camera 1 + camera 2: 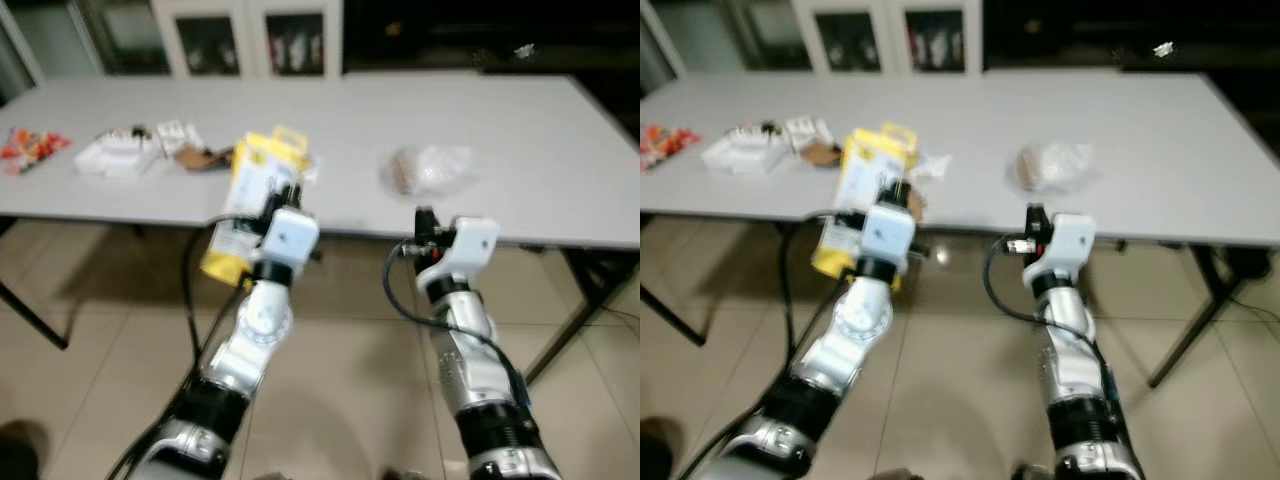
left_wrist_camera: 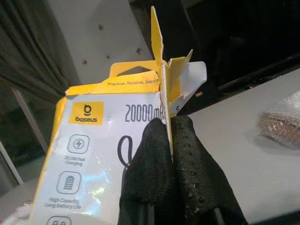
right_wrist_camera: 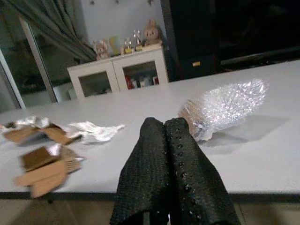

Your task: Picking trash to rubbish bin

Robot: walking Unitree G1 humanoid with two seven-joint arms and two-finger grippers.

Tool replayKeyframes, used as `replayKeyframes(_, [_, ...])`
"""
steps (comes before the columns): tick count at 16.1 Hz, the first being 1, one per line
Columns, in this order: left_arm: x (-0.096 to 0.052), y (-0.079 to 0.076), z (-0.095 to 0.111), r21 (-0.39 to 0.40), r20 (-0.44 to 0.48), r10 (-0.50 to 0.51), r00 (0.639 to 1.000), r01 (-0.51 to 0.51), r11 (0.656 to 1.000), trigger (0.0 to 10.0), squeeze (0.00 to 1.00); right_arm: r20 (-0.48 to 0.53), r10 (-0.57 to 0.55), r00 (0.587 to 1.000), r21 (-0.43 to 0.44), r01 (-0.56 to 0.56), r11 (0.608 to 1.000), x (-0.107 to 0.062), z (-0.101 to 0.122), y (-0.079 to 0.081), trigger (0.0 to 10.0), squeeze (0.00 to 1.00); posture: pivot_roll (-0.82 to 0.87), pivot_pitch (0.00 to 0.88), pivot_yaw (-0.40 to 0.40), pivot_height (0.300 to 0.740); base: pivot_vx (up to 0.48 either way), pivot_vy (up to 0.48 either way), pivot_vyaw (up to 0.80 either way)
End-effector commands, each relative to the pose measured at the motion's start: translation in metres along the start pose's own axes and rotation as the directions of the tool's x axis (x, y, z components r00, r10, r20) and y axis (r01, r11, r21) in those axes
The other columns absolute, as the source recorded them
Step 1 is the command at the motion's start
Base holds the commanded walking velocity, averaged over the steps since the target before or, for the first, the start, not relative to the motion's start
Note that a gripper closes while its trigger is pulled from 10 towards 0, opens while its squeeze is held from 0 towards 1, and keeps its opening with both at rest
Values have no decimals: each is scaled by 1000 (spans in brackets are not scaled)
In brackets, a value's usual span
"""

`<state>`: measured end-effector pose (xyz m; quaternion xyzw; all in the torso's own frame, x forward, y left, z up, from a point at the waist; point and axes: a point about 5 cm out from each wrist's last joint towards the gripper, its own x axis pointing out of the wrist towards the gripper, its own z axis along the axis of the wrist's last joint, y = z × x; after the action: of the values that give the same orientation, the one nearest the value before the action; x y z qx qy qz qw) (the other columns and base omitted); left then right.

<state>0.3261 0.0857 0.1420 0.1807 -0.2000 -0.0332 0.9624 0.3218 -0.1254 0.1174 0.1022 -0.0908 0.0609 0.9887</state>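
Note:
A torn yellow and white power-bank box (image 1: 252, 175) hangs at the table's front edge, partly below it. My left gripper (image 1: 284, 192) is shut on it. In the left wrist view the black fingers (image 2: 187, 154) pinch the torn cardboard edge of the box (image 2: 89, 154). A crumpled bubble-wrap bundle (image 1: 428, 168) lies on the white table (image 1: 540, 140) just beyond my right gripper (image 1: 424, 218). That gripper is shut and holds nothing, and it stays short of the table edge. The right wrist view shows its tips (image 3: 164, 123) pointing toward the bundle (image 3: 225, 107).
More trash lies at the table's left: white packaging (image 1: 118, 155), brown cardboard scraps (image 1: 203, 158) and a red wrapper (image 1: 30, 145). A white cabinet (image 3: 119, 72) stands behind the table. Table legs (image 1: 575, 310) and tiled floor lie below.

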Motion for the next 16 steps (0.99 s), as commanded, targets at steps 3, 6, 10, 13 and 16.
replayKeyframes(3, [0,0,0,-3,-7,5,1000,-5,1000,10000,0,8,6,1000,-5,-6,1000,1,2,0,10000,0,-50,0,77,740,-244,0,0])
replayKeyframes(6, [1,0,-1,-2,-10,8,1000,-8,1000,10000,0,4,8,1000,-7,-8,1000,0,1,0,10000,0,-47,0,73,740,-244,0,0])
replayKeyframes(10, [1,1,-3,2,-25,15,1000,-15,1000,10000,0,2,8,1000,-8,-8,1000,1,1,0,10000,0,-47,0,72,740,-61,0,0])
replayKeyframes(13, [2,1,-3,4,-23,15,1000,-15,1000,10000,0,-4,15,1000,-30,-15,999,2,1,0,10000,0,-44,0,70,740,0,0,0])
replayKeyframes(16, [2,2,-3,6,-20,15,1000,-15,1000,10000,0,-15,21,1000,-51,-22,998,2,0,1,10000,0,-41,0,69,740,0,0,673])
